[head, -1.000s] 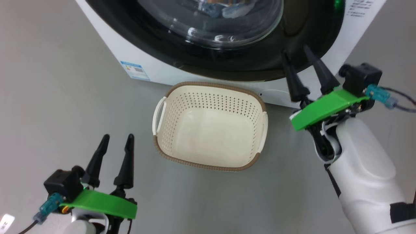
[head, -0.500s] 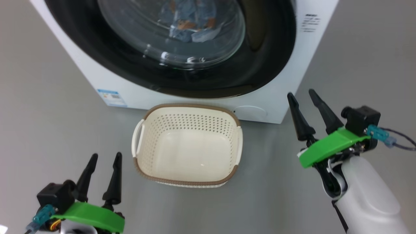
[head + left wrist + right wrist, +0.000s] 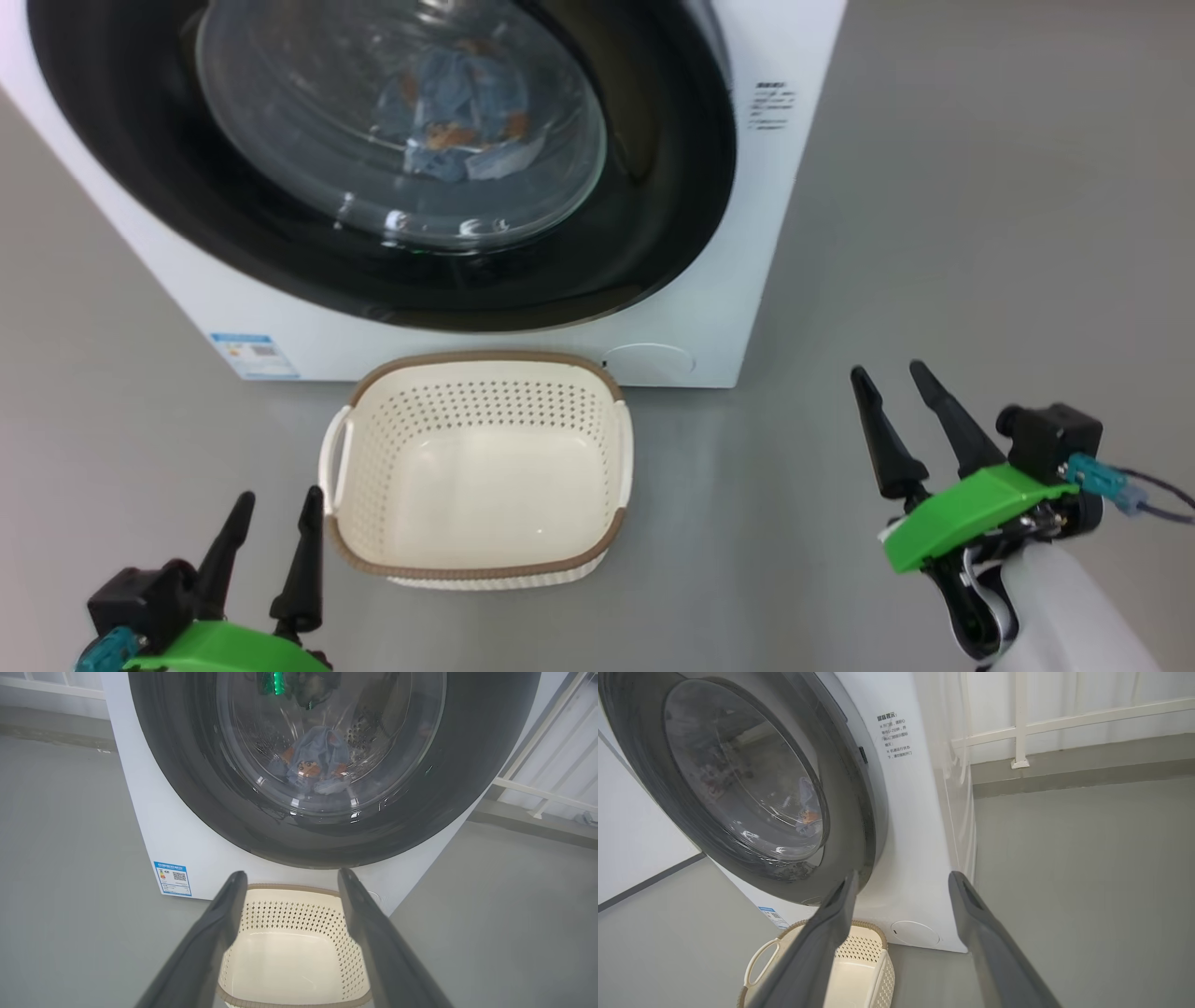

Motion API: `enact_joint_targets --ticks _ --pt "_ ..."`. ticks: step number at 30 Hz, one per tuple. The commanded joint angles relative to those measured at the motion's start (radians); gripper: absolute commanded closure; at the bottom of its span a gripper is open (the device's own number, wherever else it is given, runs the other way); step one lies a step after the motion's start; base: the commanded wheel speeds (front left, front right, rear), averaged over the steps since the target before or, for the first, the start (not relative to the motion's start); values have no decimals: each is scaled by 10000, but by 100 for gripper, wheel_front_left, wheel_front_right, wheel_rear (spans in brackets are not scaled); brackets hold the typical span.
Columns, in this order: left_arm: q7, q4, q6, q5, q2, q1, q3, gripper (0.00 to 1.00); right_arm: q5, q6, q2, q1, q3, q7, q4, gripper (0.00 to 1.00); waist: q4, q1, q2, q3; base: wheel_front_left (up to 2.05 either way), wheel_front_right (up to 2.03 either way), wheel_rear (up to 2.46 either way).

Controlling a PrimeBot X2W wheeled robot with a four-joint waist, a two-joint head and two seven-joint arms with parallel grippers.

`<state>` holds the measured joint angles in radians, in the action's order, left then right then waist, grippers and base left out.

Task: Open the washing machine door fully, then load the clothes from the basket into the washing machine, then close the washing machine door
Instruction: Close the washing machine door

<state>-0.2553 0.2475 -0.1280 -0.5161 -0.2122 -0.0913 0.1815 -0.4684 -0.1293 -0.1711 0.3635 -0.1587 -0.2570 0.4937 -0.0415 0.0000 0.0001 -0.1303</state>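
Washing machine door (image 3: 653, 233) shut on clothes (image 3: 457, 140), basket (image 3: 485, 359) before it, left fingers (image 3: 301, 560), right fingers (image 3: 882, 439) both released

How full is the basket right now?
Empty. The basket shows its bare cream bottom; the clothes sit behind the washing machine door glass.

Basket (image 3: 485, 411) on floor (image 3: 934, 233), just in front of washing machine (image 3: 747, 280); clothes (image 3: 457, 140) inside, behind the washing machine door (image 3: 644, 233).
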Motion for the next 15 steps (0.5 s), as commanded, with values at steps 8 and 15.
enact_joint_targets --ticks 8,15 --pt "-65 -69 -27 271 -268 254 -562 0 -93 -14 -81 -795 241 -48 -379 0 684 0 -1 424 0 0 0" --pt "-65 19 -27 368 -221 426 -624 0 -103 -14 -193 -1258 533 -48 -472 0 858 0 -1 567 0 0 0"
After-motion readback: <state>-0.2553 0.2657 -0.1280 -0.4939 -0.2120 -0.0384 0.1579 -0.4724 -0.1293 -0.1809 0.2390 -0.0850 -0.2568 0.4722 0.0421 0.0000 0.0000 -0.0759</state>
